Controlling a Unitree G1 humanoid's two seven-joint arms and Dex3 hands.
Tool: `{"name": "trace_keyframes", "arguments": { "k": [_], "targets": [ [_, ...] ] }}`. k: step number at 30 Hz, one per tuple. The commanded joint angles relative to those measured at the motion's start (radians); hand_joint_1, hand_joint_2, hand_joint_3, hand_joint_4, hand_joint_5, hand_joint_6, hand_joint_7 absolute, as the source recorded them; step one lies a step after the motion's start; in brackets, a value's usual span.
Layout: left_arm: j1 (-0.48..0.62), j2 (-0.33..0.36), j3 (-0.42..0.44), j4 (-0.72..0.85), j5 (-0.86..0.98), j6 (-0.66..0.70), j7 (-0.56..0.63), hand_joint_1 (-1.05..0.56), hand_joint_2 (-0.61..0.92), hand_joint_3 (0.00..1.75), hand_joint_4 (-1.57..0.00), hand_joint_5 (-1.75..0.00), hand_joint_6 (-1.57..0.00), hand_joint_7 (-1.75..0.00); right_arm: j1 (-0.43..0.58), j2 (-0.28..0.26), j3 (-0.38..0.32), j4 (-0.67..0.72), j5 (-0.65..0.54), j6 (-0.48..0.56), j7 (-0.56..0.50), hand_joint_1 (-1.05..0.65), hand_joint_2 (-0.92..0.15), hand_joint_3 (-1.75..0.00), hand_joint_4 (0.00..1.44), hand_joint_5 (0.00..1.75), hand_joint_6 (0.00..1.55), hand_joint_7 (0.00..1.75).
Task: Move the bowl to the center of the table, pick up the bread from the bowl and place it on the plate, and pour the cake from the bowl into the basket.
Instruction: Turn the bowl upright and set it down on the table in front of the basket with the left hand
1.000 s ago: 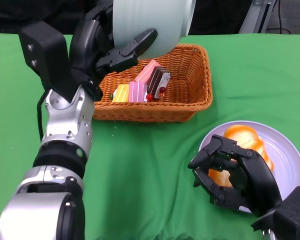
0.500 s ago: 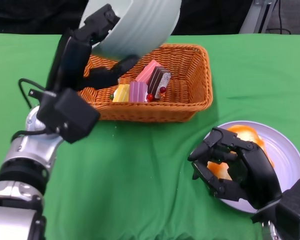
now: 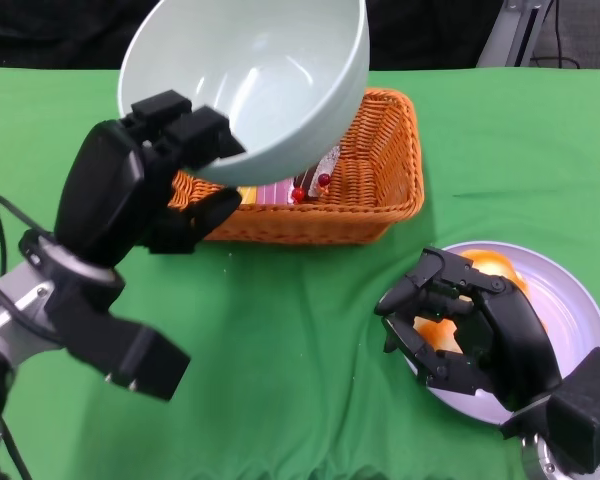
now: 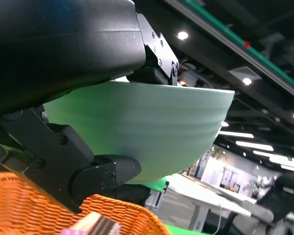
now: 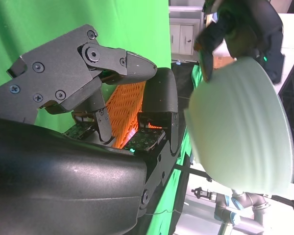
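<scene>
The pale green bowl (image 3: pixel 255 85) is held aloft by the left hand (image 3: pixel 145 190), whose fingers are clamped on its rim and outer wall; the bowl is turned nearly upright, its opening facing the head camera, and its inside is seen to be empty. It is held over the near left part of the orange wicker basket (image 3: pixel 380 165), which stands on the green bench (image 3: pixel 280 340). Below the bowl's edge, part of the cake (image 3: pixel 315 180) is seen lying inside the basket, in pink and dark brown with small red pieces; the rest of it is hidden by the bowl. In the left wrist view the ribbed outer wall of the bowl (image 4: pixel 152 127) is shown just above the basket's woven rim (image 4: pixel 49 215), with a corner of cake (image 4: pixel 95 226) beneath. At the near right, the lavender plate (image 3: pixel 570 310) lies on the bench, well apart from the basket, and the orange-brown bread (image 3: pixel 485 275) rests on it. The right hand (image 3: pixel 470 335) is held over the near left edge of the plate with its fingers curled in around nothing, above the bread.
</scene>
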Motion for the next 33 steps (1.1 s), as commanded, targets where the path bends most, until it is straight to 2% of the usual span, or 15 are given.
{"name": "trace_keyframes", "arguments": {
  "k": [1, 4, 9, 12, 17, 23, 25, 27, 29, 32, 33],
  "targets": [
    [0.014, 0.055, -0.071, -0.021, 0.073, -0.001, 0.145, -0.06, 0.48, 1.12, -0.69, -1.74, -0.75, -1.32, -0.003, -0.004, -0.009, -0.016, 0.012, 0.006, -0.003, -0.23, -0.64, -0.71, 0.7, 1.55, 0.66, 1.27],
    [0.019, 0.081, -0.133, -0.018, 0.124, 0.006, 0.237, -0.06, 0.5, 1.05, -0.71, -1.75, -0.76, -1.29, -0.002, -0.006, -0.01, -0.018, 0.01, 0.007, -0.006, -0.24, -0.64, -0.7, 0.71, 1.54, 0.67, 1.26],
    [0.046, 0.131, -0.237, -0.022, 0.204, 0.027, 0.365, -0.05, 0.53, 0.96, -0.72, -1.75, -0.72, -1.37, -0.009, -0.008, -0.015, -0.01, 0.018, -0.007, 0.0, -0.24, -0.65, -0.69, 0.71, 1.54, 0.68, 1.24],
    [0.066, 0.149, -0.289, -0.027, 0.236, 0.045, 0.434, -0.06, 0.54, 0.94, -0.72, -1.75, -0.74, -1.36, -0.008, -0.008, -0.017, -0.016, 0.024, -0.002, 0.001, -0.24, -0.64, -0.69, 0.71, 1.54, 0.68, 1.23],
    [0.085, 0.171, -0.364, -0.029, 0.266, 0.058, 0.506, -0.05, 0.57, 0.92, -0.72, -1.72, -0.73, -1.37, -0.009, -0.01, -0.018, -0.018, 0.03, -0.002, 0.004, -0.26, -0.64, -0.7, 0.71, 1.54, 0.69, 1.23],
    [0.105, 0.197, -0.436, -0.034, 0.29, 0.069, 0.563, -0.05, 0.59, 0.87, -0.78, -1.58, -0.79, -1.23, -0.009, -0.01, -0.019, -0.032, 0.031, 0.002, 0.001, -0.24, -0.6, -0.76, 0.71, 1.55, 0.68, 1.25],
    [0.115, 0.201, -0.456, -0.035, 0.294, 0.075, 0.579, -0.05, 0.6, 0.85, -0.79, -1.55, -0.78, -1.27, -0.008, -0.009, -0.02, -0.036, 0.038, 0.012, 0.003, -0.24, -0.59, -0.78, 0.7, 1.55, 0.68, 1.25],
    [0.126, 0.205, -0.477, -0.036, 0.3, 0.082, 0.593, 0.0, 0.48, 0.96, -0.76, -1.63, -0.64, -1.52, -0.006, -0.007, -0.021, -0.038, 0.04, 0.014, 0.002, -0.25, -0.58, -0.79, 0.7, 1.56, 0.68, 1.25],
    [0.135, 0.211, -0.498, -0.033, 0.305, 0.084, 0.595, 0.02, 0.42, 0.97, -0.72, -1.7, -0.58, -1.63, -0.006, -0.007, -0.023, -0.035, 0.032, 0.005, -0.005, -0.25, -0.58, -0.79, 0.71, 1.55, 0.68, 1.24],
    [0.144, 0.215, -0.515, -0.028, 0.301, 0.079, 0.59, 0.02, 0.43, 0.96, -0.71, -1.74, -0.56, -1.68, -0.006, -0.008, -0.024, -0.035, 0.027, 0.0, -0.007, -0.24, -0.58, -0.79, 0.71, 1.54, 0.68, 1.23],
    [0.148, 0.215, -0.519, -0.025, 0.299, 0.076, 0.587, -0.01, 0.5, 0.94, -0.72, -1.74, -0.62, -1.58, -0.006, -0.009, -0.024, -0.036, 0.027, 0.001, -0.006, -0.24, -0.59, -0.79, 0.71, 1.54, 0.68, 1.23]
  ]
}}
